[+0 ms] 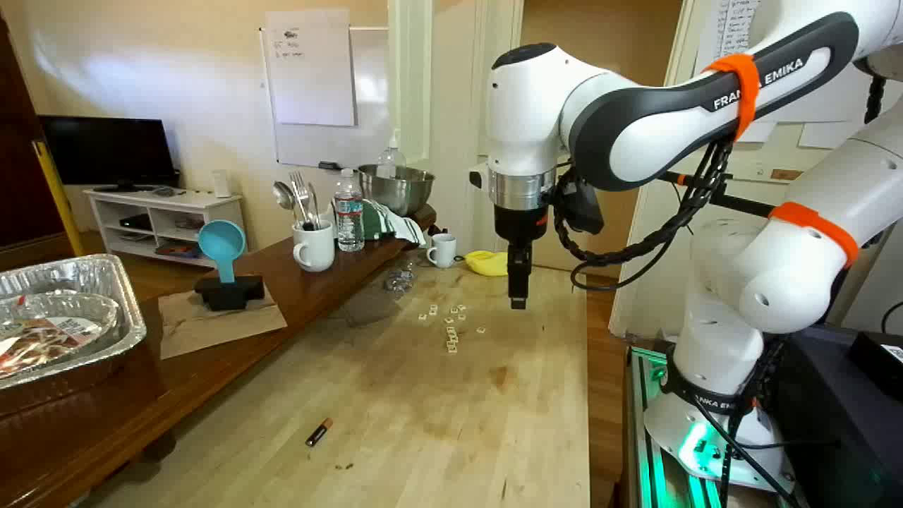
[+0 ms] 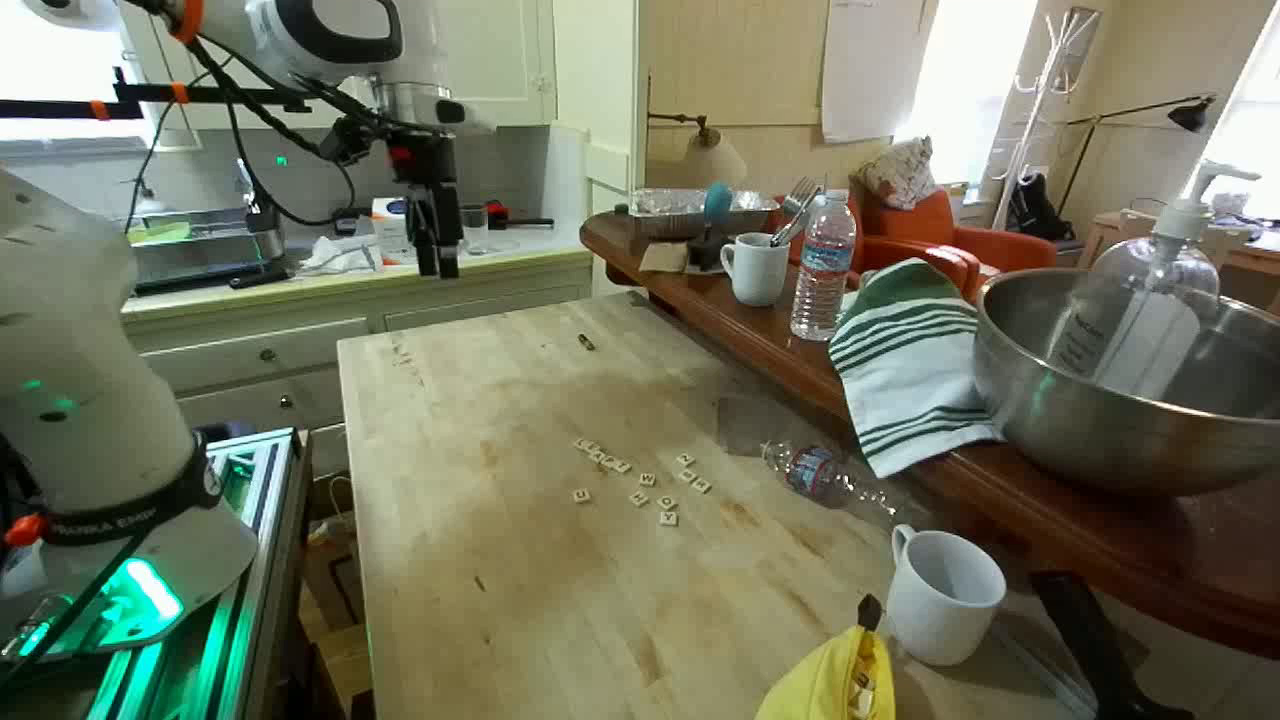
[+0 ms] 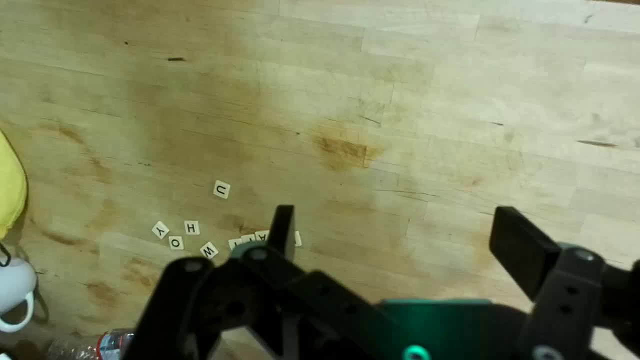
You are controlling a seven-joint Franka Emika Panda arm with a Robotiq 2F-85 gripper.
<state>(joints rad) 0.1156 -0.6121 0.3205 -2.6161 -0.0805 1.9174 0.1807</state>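
Below the matt gripper [image 2: 438, 268] I'm seeing a stained wooden tabletop [image 2: 480, 620]; well apart, a metal bowl [image 2: 1045, 425] is gleaming.

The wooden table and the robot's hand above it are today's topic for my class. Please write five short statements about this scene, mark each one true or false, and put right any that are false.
1. The hand hangs above the wooden table. True.
2. The hand is clamped on a letter tile. False: its fingers stand apart and hold nothing.
3. A tile marked U lies face up on the table. True.
4. Both water bottles stand upright. False: one bottle lies on its side on the table.
5. The yellow pouch lies on the table near a white mug. True.
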